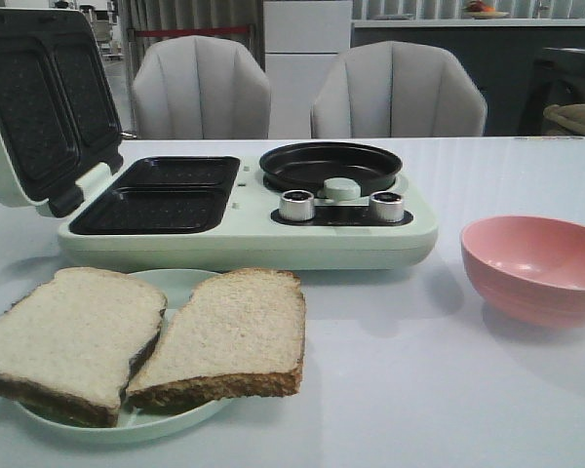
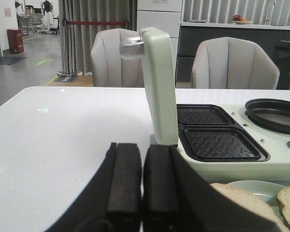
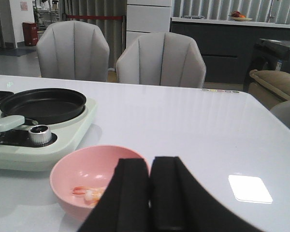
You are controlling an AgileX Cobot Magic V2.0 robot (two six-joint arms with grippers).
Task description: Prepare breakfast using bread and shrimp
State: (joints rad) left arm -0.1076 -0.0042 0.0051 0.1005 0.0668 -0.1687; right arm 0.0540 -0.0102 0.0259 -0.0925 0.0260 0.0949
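Note:
Two bread slices (image 1: 73, 336) (image 1: 229, 336) lie side by side on a pale green plate (image 1: 180, 285) at the front left; both also show in part in the left wrist view (image 2: 241, 205). Shrimp (image 3: 89, 192) lie in the pink bowl (image 3: 82, 169), partly hidden by my right gripper; from the front the bowl (image 1: 536, 268) hides them. My left gripper (image 2: 142, 150) is slightly open and empty, near the breakfast maker's open lid (image 2: 159, 87). My right gripper (image 3: 151, 164) is slightly open and empty, just beside the bowl. Neither gripper shows in the front view.
The pale green breakfast maker (image 1: 253, 234) stands mid-table with its lid (image 1: 39, 97) open, two black sandwich wells (image 1: 161, 195), a round black pan (image 1: 331, 166) and two silver knobs (image 1: 297, 205). Two grey chairs (image 1: 200, 88) stand behind the table.

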